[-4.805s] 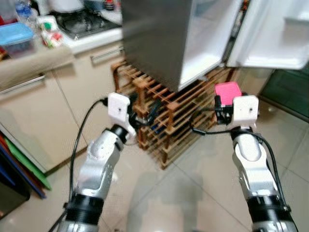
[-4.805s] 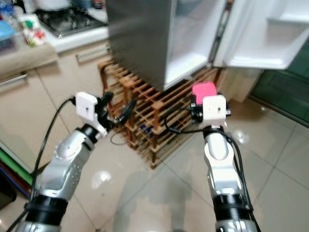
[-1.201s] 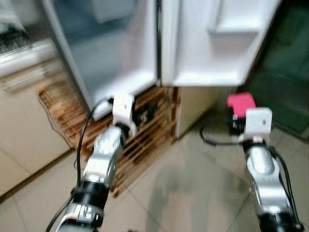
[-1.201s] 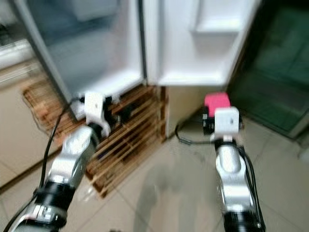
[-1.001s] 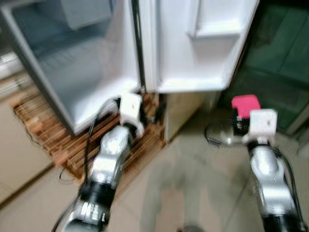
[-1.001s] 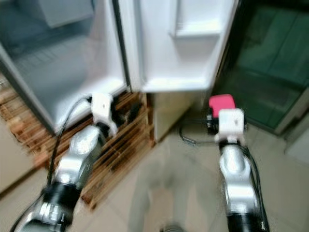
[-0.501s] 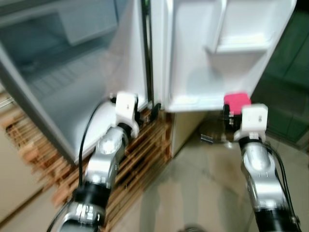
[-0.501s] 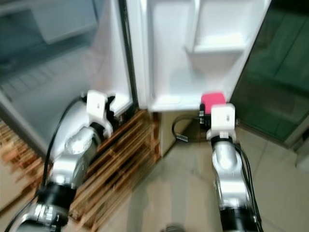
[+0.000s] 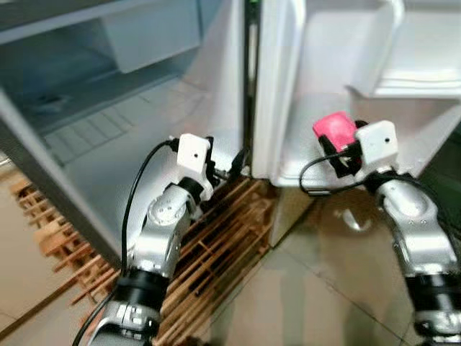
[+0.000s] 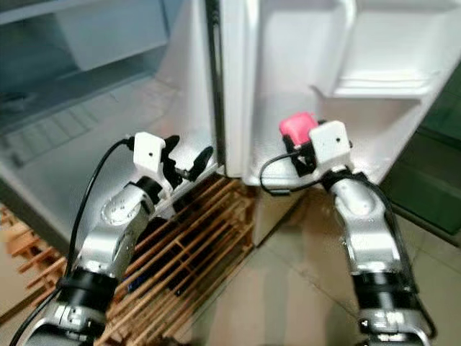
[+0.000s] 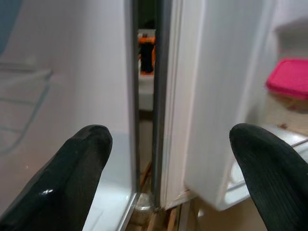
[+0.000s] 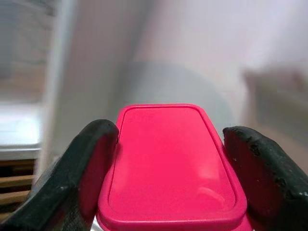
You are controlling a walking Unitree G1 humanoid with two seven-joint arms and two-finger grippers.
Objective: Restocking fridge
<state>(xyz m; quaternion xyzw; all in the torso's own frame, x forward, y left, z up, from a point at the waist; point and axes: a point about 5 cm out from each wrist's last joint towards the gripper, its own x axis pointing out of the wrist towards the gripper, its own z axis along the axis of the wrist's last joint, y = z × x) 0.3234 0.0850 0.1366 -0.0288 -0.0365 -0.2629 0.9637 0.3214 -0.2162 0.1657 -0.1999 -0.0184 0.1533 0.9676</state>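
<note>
A slatted wooden rack (image 9: 216, 252) stands on the glossy beige tiled floor (image 9: 324, 288) below the left arm. Dark green glass (image 10: 432, 173) lies beyond the right arm, under soft white light.

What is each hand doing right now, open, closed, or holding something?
Left hand: open, holding nothing, near the fridge door hinge gap.
Right hand: closed on the pink container, at the fridge door shelf.
</note>
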